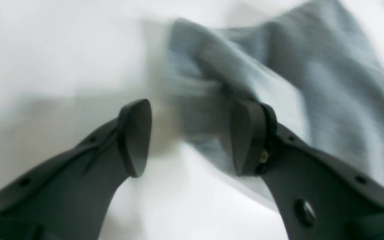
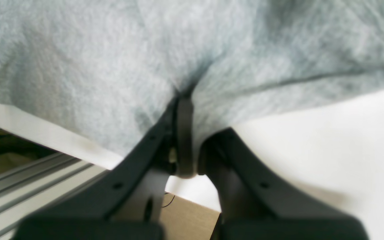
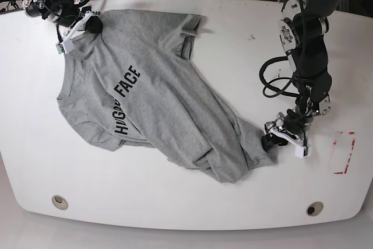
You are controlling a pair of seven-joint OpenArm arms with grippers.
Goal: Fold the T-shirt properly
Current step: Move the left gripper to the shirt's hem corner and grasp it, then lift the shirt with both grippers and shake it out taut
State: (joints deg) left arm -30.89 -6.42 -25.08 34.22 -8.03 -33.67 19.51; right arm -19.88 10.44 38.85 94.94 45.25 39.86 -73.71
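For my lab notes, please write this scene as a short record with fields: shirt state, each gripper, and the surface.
shirt: T-shirt spread crumpled, lettering up, not folded
right gripper: right gripper shut on shirt fabric near table edge
left gripper: left gripper open, one finger against the shirt's edge, nothing gripped
surface: white table

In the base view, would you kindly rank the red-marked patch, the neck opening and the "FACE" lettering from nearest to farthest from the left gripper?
From the left gripper:
1. Red-marked patch, at the table's right edge.
2. Neck opening, up at the far side.
3. "FACE" lettering, on the shirt's left half.
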